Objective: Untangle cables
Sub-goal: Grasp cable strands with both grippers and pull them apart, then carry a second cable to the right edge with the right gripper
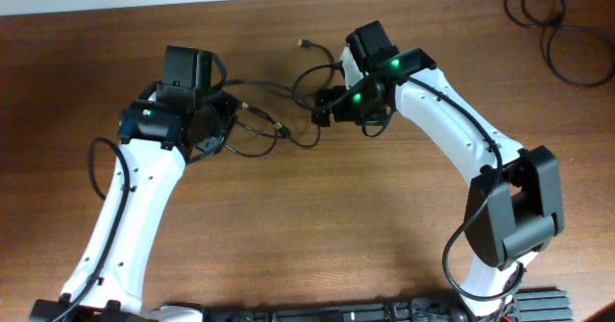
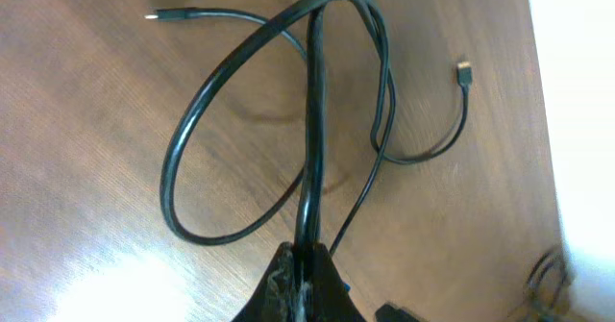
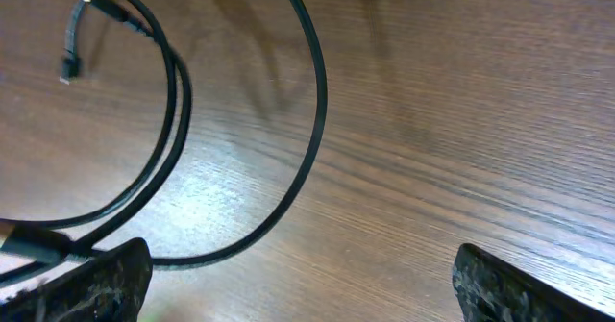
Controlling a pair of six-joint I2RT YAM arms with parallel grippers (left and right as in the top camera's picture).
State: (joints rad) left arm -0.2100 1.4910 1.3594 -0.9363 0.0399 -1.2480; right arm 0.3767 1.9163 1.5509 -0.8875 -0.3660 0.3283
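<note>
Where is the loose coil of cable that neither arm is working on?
Overhead view: the loose coil lies at the table's far right corner, beyond the right arm, well clear of the tangled cables at centre.

right claw (image 3: 303,298): jaws wide, cable over wooden table (image 3: 461,120) between and ahead | obstacle: cables (image 3: 323,96) arcing ahead, passing one finger (image 3: 106,284) | left claw (image 2: 303,269): nipped on cables, loops straight ahead, bare wood either side | gap between both claws: cables strung across
</note>
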